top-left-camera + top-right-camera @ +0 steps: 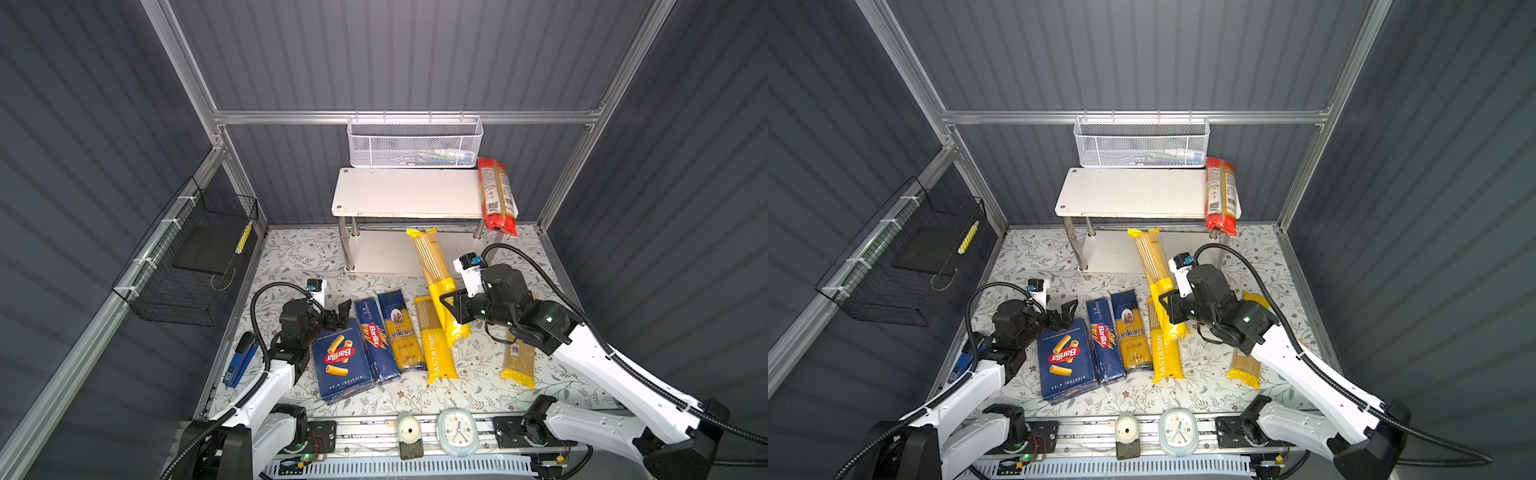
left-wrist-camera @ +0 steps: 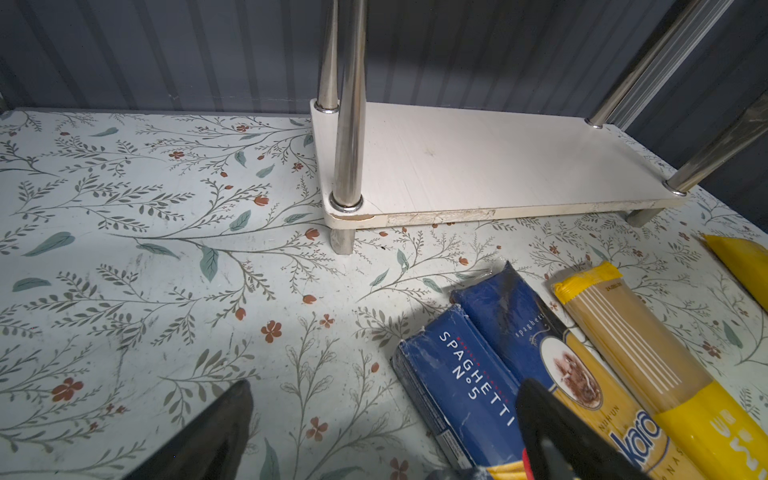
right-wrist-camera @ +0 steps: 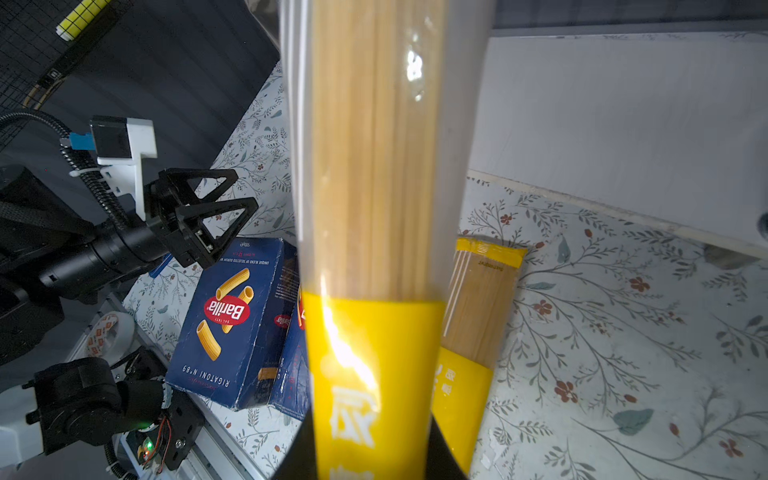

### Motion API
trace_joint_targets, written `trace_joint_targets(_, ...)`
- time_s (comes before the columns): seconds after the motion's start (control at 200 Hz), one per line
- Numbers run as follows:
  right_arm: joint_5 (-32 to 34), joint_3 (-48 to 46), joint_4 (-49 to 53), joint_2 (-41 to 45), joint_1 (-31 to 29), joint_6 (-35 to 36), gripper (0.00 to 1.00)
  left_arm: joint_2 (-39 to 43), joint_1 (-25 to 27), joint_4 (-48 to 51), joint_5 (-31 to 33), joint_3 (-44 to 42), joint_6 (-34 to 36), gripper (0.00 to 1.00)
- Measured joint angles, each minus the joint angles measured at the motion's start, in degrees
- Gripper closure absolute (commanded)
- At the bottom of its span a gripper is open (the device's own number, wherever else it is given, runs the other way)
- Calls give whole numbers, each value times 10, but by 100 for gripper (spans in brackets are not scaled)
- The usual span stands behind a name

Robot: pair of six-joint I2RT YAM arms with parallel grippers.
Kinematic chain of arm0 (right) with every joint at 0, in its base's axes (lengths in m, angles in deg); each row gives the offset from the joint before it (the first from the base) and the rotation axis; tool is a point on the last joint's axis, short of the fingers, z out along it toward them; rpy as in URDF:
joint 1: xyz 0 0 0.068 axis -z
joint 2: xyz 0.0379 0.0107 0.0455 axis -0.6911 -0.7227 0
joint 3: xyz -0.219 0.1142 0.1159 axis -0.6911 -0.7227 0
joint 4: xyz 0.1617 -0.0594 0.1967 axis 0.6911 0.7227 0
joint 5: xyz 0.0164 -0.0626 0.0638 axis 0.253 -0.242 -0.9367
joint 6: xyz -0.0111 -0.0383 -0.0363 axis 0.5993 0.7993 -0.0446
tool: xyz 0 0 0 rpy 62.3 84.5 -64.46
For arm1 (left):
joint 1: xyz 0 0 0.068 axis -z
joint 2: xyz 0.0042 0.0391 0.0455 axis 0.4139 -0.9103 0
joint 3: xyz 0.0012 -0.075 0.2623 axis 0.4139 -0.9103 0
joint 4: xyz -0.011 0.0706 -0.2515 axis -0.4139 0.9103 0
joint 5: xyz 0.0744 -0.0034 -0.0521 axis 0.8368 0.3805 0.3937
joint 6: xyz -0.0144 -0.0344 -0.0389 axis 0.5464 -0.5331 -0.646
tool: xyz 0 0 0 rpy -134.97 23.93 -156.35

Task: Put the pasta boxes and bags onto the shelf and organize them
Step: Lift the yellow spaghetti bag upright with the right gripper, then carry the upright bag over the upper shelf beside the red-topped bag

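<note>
**One PASTATIME bag in my right pincer, one red bag on the shelf**

My left pincer (image 1: pixel 340 314) hangs with its jaws spread wide and nothing between them, just over the far end of the Barilla rigatoni box (image 1: pixel 340 361). That box lies flat on the table (image 1: pixel 291 257). Against its right side lies the narrow Barilla spaghetti box (image 1: pixel 374 338). Next come the blue Ankara bag (image 1: pixel 401 332) and the flat PASTATIME bag (image 1: pixel 434 345), so the four lie in a roughly parallel row.

My right pincer (image 1: pixel 449 305) is clamped tight on the held PASTATIME bag (image 1: pixel 430 262), gripping its yellow printed half. This bag is tilted, and its clear end points toward the shelf (image 1: pixel 399 191) at the back of the table.

Further right, the yellow-clear bag (image 1: pixel 517 361) lies flat on the table, partly hidden under my right arm. The red-clear bag (image 1: pixel 496 195) lies across the right end of the shelf's top board, and its near end overhangs the front edge.
</note>
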Motion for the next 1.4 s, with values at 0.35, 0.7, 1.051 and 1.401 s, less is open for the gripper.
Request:
trace_joint_targets(0.35, 20, 110, 38, -29, 1, 16, 99, 1, 0, 0, 0, 0, 0, 0)
trace_joint_targets(0.7, 51, 252, 82, -122, 9, 27, 98, 3, 0, 0, 0, 0, 0, 1)
trace_joint_targets(1.051, 53, 377, 109, -202, 59, 50, 97, 5, 0, 0, 0, 0, 0, 0)
trace_joint_targets(1.401, 47, 546, 151, -303, 134, 75, 97, 10, 0, 0, 0, -1, 0, 1)
